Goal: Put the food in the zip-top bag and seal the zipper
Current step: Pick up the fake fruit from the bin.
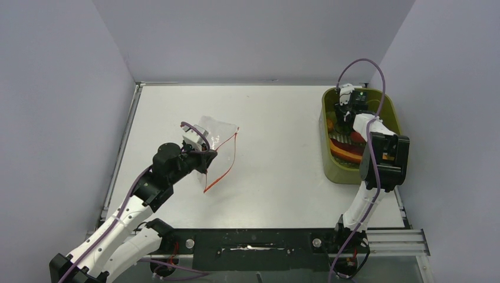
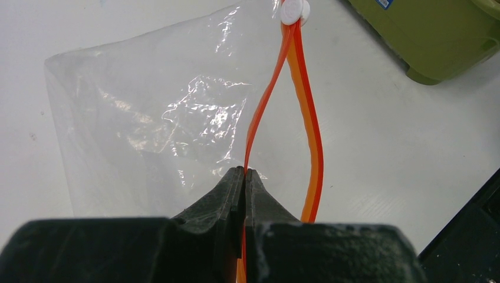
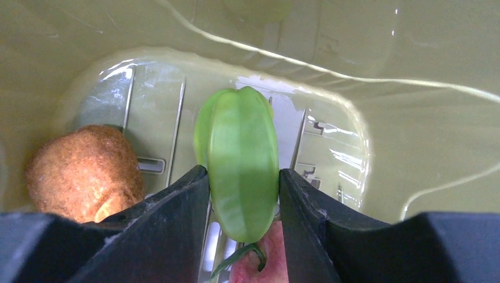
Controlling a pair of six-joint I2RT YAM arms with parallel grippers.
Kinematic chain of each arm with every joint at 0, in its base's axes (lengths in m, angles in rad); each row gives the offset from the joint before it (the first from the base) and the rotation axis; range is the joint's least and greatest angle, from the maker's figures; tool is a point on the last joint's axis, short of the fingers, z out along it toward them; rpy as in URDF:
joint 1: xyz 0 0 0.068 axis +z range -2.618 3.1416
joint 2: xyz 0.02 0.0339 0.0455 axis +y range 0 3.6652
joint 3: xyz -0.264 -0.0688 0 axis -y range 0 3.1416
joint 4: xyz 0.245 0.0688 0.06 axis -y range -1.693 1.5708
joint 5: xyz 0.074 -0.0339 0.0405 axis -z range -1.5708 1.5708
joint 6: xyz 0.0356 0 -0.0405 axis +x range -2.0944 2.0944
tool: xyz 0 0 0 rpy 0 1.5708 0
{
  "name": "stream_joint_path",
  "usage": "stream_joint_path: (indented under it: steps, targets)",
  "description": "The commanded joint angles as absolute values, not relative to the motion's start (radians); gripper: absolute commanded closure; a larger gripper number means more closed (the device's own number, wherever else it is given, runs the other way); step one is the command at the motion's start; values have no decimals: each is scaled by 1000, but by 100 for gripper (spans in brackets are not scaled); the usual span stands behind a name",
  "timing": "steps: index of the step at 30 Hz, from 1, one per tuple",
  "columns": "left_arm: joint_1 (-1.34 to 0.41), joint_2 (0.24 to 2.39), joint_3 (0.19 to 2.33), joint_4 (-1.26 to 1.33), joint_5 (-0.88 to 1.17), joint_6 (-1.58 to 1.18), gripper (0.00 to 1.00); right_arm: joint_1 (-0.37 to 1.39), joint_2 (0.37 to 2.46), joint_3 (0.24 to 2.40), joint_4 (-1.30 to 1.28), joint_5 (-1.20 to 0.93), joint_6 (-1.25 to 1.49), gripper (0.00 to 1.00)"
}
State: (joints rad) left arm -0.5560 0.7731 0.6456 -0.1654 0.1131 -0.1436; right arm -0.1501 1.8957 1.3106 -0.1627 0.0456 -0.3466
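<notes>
- Right gripper [image 3: 243, 173] is down inside the olive-green tub [image 1: 339, 175], jaws clamped on the flanks of a green piece of food [image 3: 239, 147]. The piece's long axis runs straight out along the fingers.
- Beside it on the tub floor sits a brown lump [image 3: 85, 172], and a pink-red fruit [image 3: 262, 268] lies just under the green piece. I cannot tell whether the green piece is off the floor yet.
- Over to the tub's left, well apart across the table [image 1: 283, 188], hangs the zip-top bag [image 2: 147, 118], held up off the table by the left gripper.
- Left gripper [image 2: 244, 177] is pinched tight on one lip of the zipper [image 2: 313, 159]. The other lip bows away, so the mouth gapes in a narrow leaf-shaped slot.
- Here is the relation that counts. In the overhead view the zipper line runs from the tub's far-left down toward the near edge, and the open slot faces the tub.
- The white slider [image 2: 294, 10] sits at the end of the strip farthest from the left gripper, so the mouth is open for most of its length.
- My read is that the right arm has the carry: up out of the tub, leftward, green piece going in end-first along that slot. The gap looks slim, so snagging a lip is the risk.
</notes>
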Motion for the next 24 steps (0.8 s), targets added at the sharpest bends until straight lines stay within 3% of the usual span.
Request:
stream_joint_path:
  steps: [1, 14, 24]
  targets:
    - [-561, 749, 661, -142, 106, -126, 100, -155, 1801, 1287, -71, 97, -303, 60]
    - [-561, 755, 638, -138, 91, -127, 100, -119, 1625, 1236, -174, 167, -121, 71]
    - [-559, 820, 696, -99, 58, -218, 100, -50, 1406, 1183, -328, 220, 56, 70]
